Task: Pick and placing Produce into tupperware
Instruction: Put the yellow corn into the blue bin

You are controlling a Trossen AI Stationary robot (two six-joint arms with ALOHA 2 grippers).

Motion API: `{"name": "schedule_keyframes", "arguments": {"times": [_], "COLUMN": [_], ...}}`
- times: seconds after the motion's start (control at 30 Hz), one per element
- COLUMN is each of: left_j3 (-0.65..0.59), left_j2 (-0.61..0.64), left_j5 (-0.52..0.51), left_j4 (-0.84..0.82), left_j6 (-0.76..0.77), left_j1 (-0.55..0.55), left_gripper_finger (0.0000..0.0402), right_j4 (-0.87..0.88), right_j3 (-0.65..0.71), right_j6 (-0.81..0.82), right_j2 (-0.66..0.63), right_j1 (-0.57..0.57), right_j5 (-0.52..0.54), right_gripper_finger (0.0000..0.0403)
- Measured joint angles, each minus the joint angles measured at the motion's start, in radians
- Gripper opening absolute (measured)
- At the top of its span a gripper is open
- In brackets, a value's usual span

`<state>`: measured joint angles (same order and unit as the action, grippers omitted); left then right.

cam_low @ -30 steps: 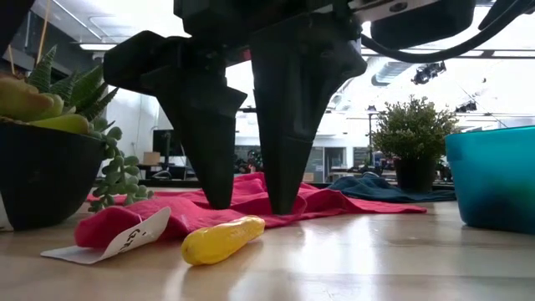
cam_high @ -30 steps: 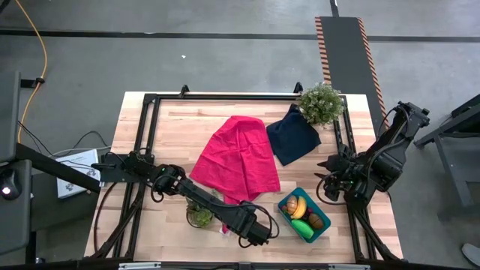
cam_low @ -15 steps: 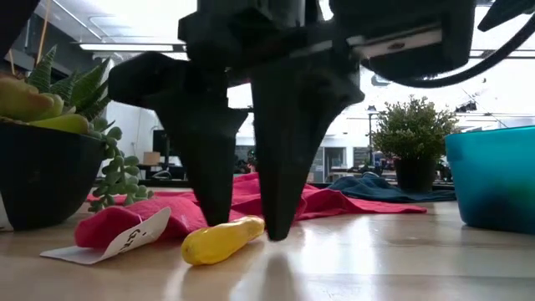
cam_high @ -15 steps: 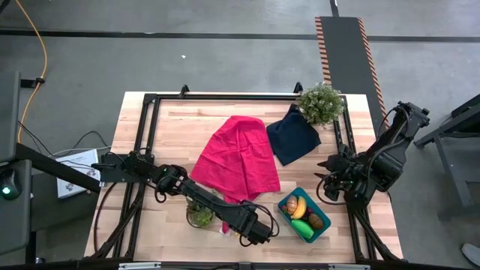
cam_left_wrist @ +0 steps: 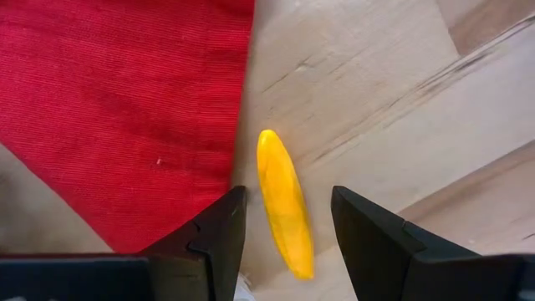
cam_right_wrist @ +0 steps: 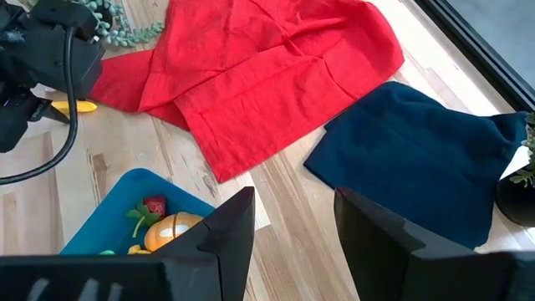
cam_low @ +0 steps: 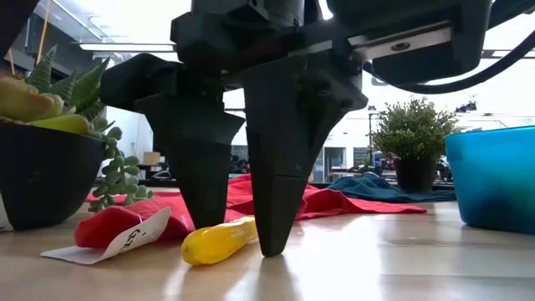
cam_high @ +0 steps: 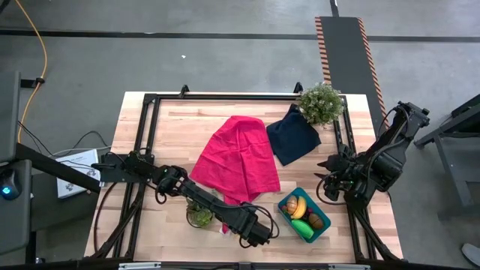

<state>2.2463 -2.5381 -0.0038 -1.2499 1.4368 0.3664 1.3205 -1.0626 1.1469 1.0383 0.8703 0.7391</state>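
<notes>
Straddling one yellow banana (cam_left_wrist: 284, 203) near the desk's front edge, my left pincer (cam_low: 238, 238) stands with its two fingers apart, one tip on each side of the fruit and down at the wood; neither finger visibly presses the fruit. The banana lies just beside the edge of the red cloth (cam_high: 238, 156), next to a white paper tag (cam_low: 117, 240).

The teal tupperware (cam_high: 283, 208) sits toward the front right corner of the desk (cam_high: 172, 124). Inside it I count one yellow banana, one green piece, one brown piece and one orange piece; my right wrist view also shows a small red bit there.

My right pincer (cam_right_wrist: 292, 219) waits at the desk's right edge, its two fingers apart and holding nothing.

Two cloths lie on the desk: the red one in the middle and one dark navy cloth (cam_high: 292, 135) just beside it. There are two potted plants, a leafy plant (cam_high: 321, 103) at the back right corner and a succulent (cam_high: 199, 216) near the front edge.
</notes>
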Motion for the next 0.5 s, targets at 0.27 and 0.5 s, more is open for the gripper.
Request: {"name": "schedule_keyframes", "arguments": {"times": [0.27,0.5], "left_j3": [0.000,0.000], "left_j2": [0.000,0.000], "left_j5": [0.011,0.012], "left_j4": [0.002,0.003], "left_j6": [0.000,0.000], "left_j1": [0.000,0.000], "left_gripper_finger": [0.0165,0.0165], "right_j4": [0.000,0.000], "right_j3": [0.000,0.000], "right_j6": [0.000,0.000], "right_j2": [0.000,0.000], "right_j1": [0.000,0.000], "right_j5": [0.001,0.005], "right_gripper_finger": [0.0156,0.0156]}}
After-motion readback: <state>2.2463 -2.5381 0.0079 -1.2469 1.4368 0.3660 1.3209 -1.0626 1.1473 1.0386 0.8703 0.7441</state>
